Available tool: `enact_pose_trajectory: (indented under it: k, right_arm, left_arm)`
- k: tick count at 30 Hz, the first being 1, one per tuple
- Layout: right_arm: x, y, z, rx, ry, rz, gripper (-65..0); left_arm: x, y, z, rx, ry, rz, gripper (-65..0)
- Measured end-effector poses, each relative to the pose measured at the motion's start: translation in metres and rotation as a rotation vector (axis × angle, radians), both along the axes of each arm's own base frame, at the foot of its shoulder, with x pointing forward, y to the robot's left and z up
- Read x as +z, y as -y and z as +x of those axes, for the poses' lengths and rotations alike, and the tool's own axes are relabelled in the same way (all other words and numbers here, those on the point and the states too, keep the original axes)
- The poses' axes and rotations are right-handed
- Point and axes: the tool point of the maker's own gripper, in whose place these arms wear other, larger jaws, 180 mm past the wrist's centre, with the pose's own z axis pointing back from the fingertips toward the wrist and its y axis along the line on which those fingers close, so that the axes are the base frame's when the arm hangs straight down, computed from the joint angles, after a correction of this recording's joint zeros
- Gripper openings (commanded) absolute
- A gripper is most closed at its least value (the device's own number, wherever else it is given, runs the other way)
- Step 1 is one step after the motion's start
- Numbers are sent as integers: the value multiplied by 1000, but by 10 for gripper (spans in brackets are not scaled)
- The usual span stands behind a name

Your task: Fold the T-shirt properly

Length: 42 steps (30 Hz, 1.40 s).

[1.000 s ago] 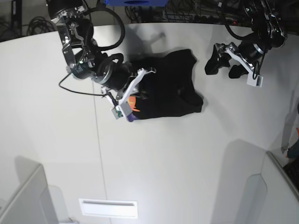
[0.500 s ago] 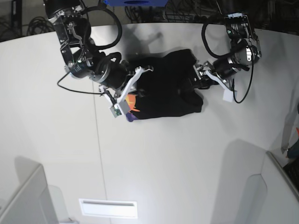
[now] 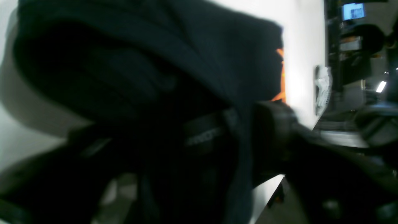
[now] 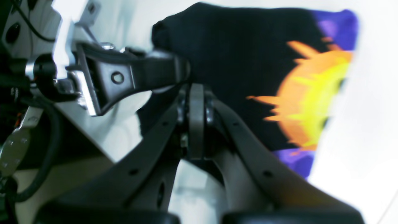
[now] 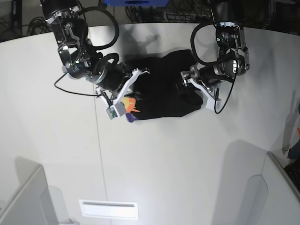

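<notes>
Left gripper (image 5: 186, 87) moves in from open table off the shirt's edge: a second ago it hangs well apart from the T-shirt (image 5: 161, 89), half a second ago it reaches the cloth's rim, now it sits over the black fabric. Its arm swings inward with it, cable loop trailing. In the left wrist view dark folds now fill the frame; jaw state unreadable there. Right gripper (image 4: 192, 93) barely moves; the shirt edge and the orange print corner (image 5: 131, 104) stay in place.
</notes>
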Motion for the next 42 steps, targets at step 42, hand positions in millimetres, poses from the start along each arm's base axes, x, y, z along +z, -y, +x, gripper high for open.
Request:
enact_pose_trajectory:
  k: [42]
  right_arm:
    - [-94,166,-52,-557,-266,-107,-650]
  left_arm:
    - [-6,62,50,-1586,693,1306,-650]
